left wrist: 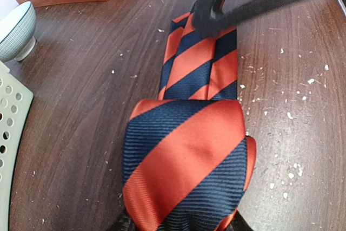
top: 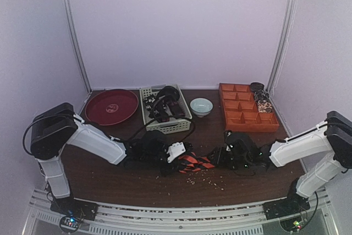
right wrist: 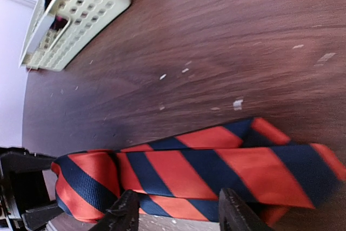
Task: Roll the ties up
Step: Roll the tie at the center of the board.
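Spread wide, the jaws of the right gripper (right wrist: 181, 209) straddle the flat stretch of the striped tie (left wrist: 189, 150) on the table (left wrist: 81, 106), seemingly to pin it for rolling. The left gripper (left wrist: 181, 224) flanks the folded end, its grip too hidden to tell.

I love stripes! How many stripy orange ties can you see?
1. The stripy orange tie lies partly folded on the table, in the middle near the front. Dark things in the basket might be other ties, but I cannot tell.
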